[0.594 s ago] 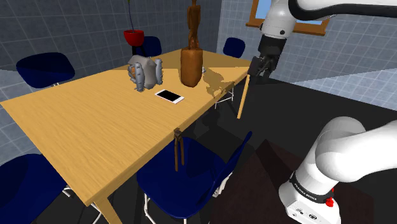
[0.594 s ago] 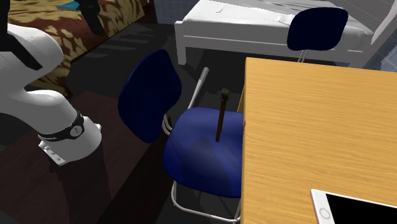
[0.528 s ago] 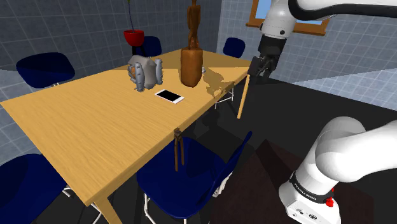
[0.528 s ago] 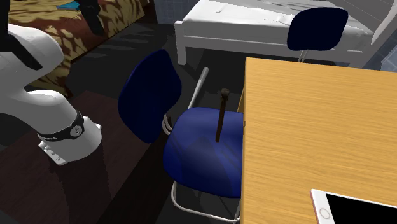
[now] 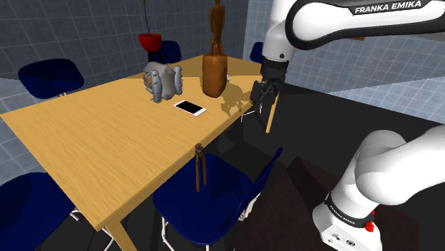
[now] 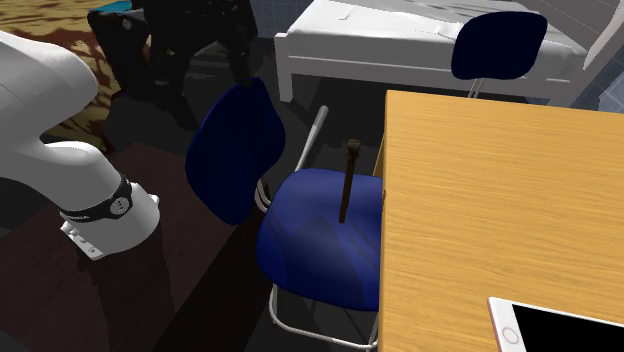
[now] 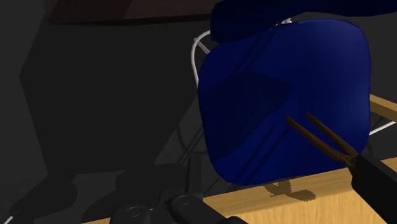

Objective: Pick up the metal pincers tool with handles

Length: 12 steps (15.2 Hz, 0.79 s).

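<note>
Wooden table, pincers upright on blue chair, well away from tool, jaws apart

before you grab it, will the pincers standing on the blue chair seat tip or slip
Probably tips easily: the pincers stand upright on thin handle tips on the blue chair seat. Likely stiff, as the two slim handles run straight. They spread from one joint, so a squeeze may close them.

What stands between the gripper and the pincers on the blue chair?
Nothing visible does. The gripper hangs near the table's corner, and the wrist view shows the pincers unblocked, upright on the blue chair seat. The table edge lies close beside them, so the approach may be tight.
</note>
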Available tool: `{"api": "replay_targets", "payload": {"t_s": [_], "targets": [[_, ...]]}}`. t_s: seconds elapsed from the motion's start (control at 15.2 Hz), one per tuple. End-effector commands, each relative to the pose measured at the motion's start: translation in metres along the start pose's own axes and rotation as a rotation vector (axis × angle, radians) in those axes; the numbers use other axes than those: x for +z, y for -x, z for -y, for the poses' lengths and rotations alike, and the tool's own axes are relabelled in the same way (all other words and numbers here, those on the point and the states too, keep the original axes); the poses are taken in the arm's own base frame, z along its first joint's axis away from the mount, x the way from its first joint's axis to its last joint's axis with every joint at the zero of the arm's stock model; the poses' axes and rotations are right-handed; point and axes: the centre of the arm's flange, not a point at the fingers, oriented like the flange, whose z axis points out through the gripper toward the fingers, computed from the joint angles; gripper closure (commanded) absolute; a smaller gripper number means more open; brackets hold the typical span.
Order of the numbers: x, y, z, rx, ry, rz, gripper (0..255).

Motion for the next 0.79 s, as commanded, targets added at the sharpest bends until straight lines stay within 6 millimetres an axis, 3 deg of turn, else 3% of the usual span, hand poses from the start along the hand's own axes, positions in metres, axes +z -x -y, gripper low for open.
{"api": "replay_targets", "payload": {"t_s": [0.0,0.73], "targets": [[0.015,-0.011,0.019,-0.014,0.006,0.001,0],[0.101,-0.073,0.125,-0.090,0.040,0.013,0]]}}
